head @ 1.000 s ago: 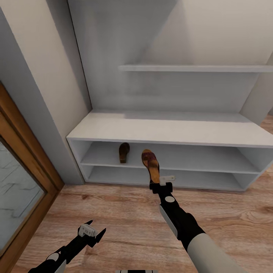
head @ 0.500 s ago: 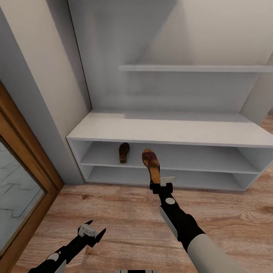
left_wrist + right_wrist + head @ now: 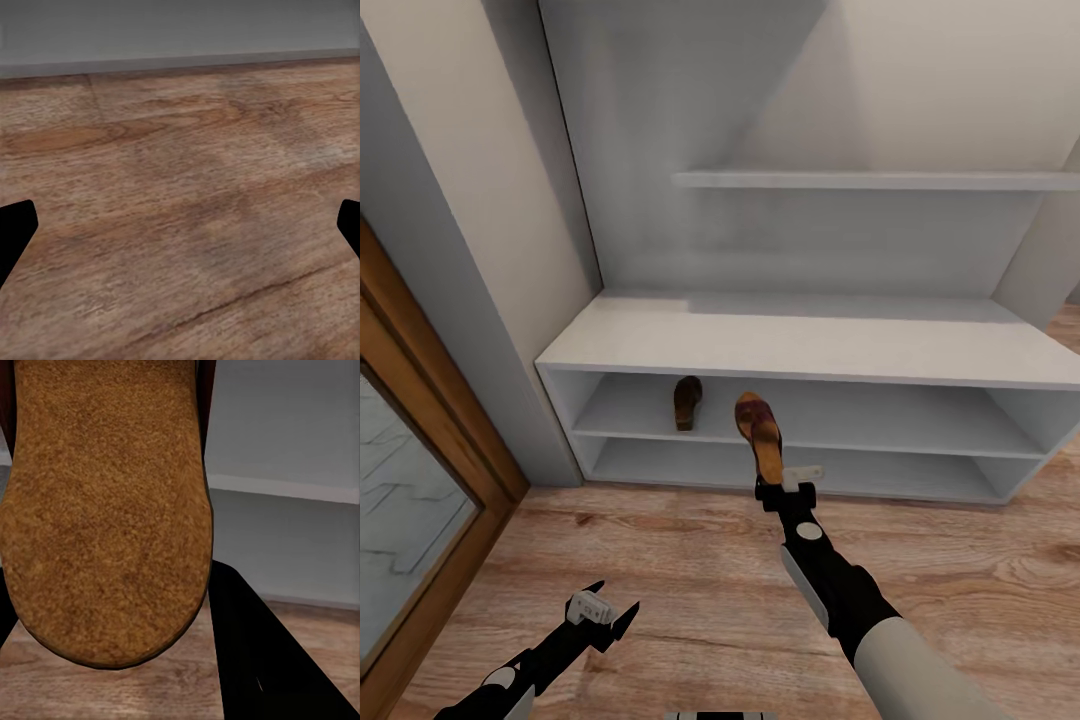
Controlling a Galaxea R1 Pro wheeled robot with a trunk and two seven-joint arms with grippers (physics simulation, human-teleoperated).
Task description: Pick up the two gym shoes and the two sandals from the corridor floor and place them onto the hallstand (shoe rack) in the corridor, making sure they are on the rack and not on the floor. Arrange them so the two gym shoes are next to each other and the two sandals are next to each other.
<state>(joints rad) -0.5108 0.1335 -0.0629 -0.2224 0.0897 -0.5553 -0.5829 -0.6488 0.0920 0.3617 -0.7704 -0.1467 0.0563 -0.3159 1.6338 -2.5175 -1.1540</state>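
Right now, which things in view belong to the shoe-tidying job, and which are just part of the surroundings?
Job:
- held sandal, in the right gripper
- second sandal, on the rack's upper tier
- rack
- floor
- left gripper, open, nothing between its fingers

Surroundings:
- floating shelf
- wood-framed panel at the left
- wall

Far sandal (image 3: 687, 402) (half-hidden under top)

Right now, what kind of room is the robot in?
Most likely a home entryway or corridor. A low white shoe rack with open shelf tiers and a tall back panel stands against the wall, one sandal already sits on its upper tier, and the wood plank floor runs past a wood-framed door or mirror.
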